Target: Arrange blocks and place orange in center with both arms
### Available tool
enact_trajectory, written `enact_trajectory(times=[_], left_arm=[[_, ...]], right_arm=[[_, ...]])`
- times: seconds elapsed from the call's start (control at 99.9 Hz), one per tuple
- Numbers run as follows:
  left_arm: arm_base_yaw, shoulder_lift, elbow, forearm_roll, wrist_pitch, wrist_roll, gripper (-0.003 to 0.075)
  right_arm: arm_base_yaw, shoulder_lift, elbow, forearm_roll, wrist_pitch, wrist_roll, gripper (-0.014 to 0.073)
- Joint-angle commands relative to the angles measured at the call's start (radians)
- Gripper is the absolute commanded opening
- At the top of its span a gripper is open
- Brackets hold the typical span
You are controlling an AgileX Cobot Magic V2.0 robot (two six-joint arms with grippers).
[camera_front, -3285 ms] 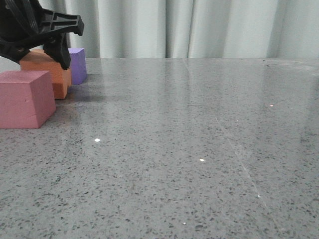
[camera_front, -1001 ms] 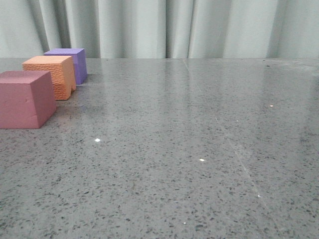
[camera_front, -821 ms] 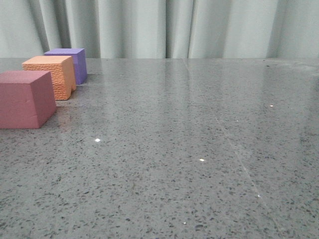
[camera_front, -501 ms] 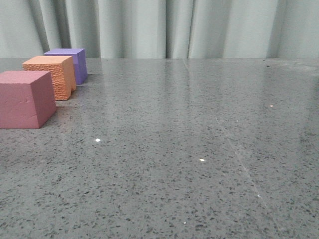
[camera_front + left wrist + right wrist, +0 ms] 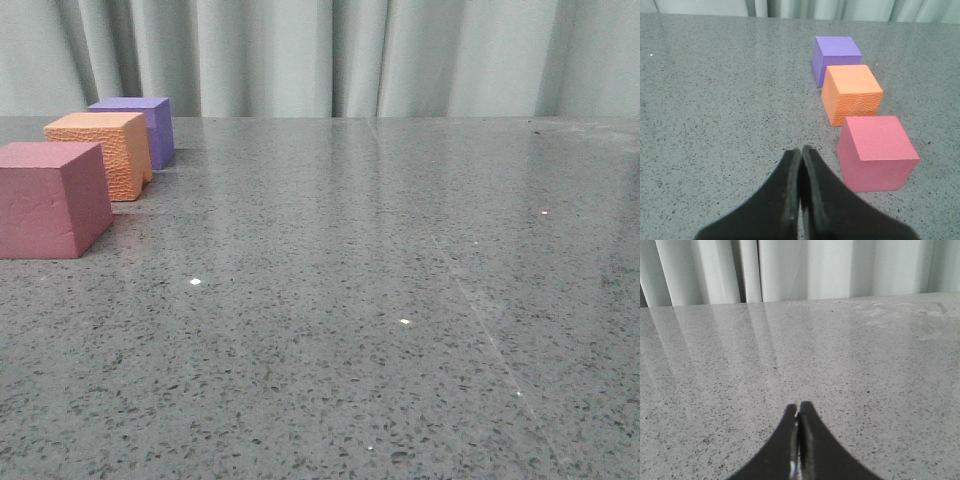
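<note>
Three foam cubes stand in a row at the table's left side. The pink-red cube is nearest, the pebbled orange cube sits in the middle, and the purple cube is farthest. Small gaps separate them. My left gripper is shut and empty, hanging back from the row, beside the pink-red cube. My right gripper is shut and empty over bare table, with no cube in its view. Neither gripper shows in the front view.
The grey speckled table runs wide to the right of the cubes. A pale curtain hangs behind the far edge.
The left gripper, which stood over the orange and purple cubes 3.3 s ago, has left the front view. The cubes have not moved over the last second.
</note>
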Motion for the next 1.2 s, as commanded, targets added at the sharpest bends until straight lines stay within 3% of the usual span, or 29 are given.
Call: enact_trajectory(times=[0.0,0.701,0.901,1.192], left_arm=[[0.001,0.002,-0.027,0.017,-0.062,0.003,-0.0019],[0.003,0.002,-0.021,0.065,-0.138,0.005,-0.0019],[0.003,-0.066,0.031,-0.035,-0.254,0.251,-0.0019],[0.102,-0.255,0.166,-0.169,-0.3,0.346,-0.0019]], right_arm=[[-0.007,-0.024,-0.014,0.004,-0.081,-0.008,-0.0067],[-0.007,-0.024,-0.014,0.004,-0.081,-0.008,-0.0067],[-0.007,-0.024,-0.014,0.004,-0.081,-0.008,-0.0067],[-0.007,-0.024,-0.014,0.004,-0.081,-0.008,-0.0067]])
